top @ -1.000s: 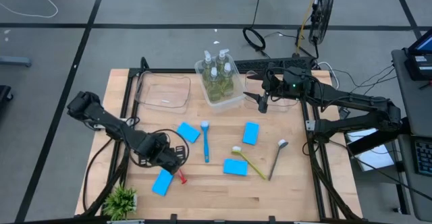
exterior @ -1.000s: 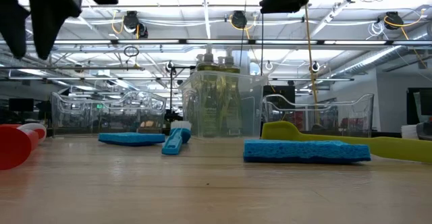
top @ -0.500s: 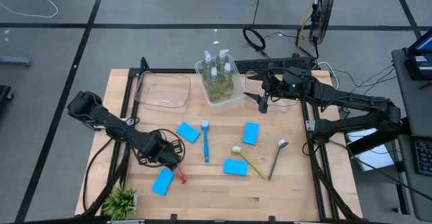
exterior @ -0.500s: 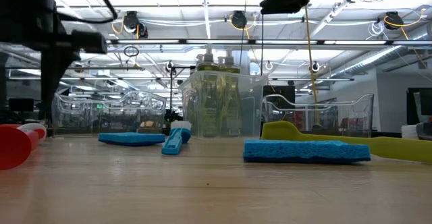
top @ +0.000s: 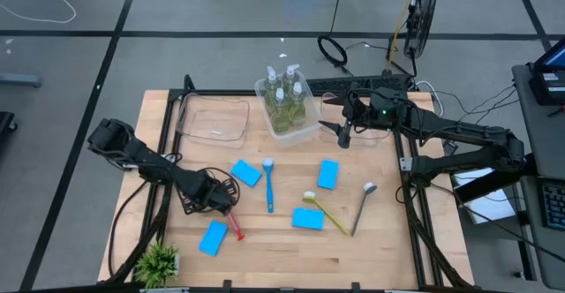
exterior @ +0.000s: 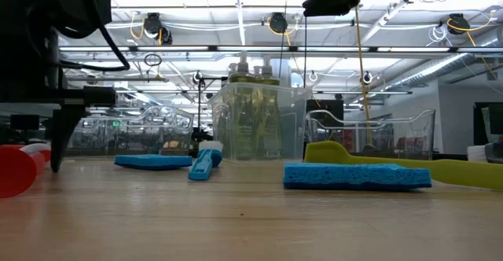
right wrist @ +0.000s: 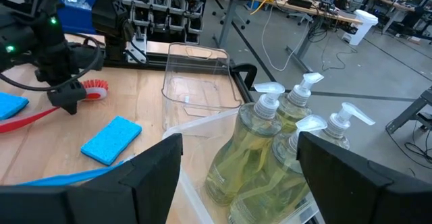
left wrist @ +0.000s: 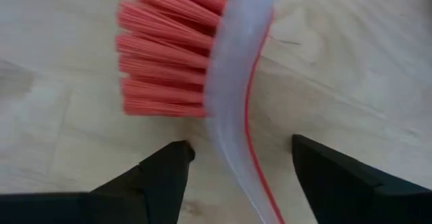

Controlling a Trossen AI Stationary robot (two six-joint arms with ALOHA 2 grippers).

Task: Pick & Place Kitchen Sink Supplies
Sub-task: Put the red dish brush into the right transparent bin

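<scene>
Your left gripper (left wrist: pixel 233 166) hangs low over the table, fingers spread astride the red brush (left wrist: pixel 223 82) lying flat there, lined up for a pinch. Your right gripper (top: pixel 342 134) waits spread beside the soap bottles (top: pixel 284 94).

The red brush (left wrist: pixel 223 82) runs between the left gripper's fingers (left wrist: pixel 165 177), but its handle end and its top are cut off by the edges.
</scene>
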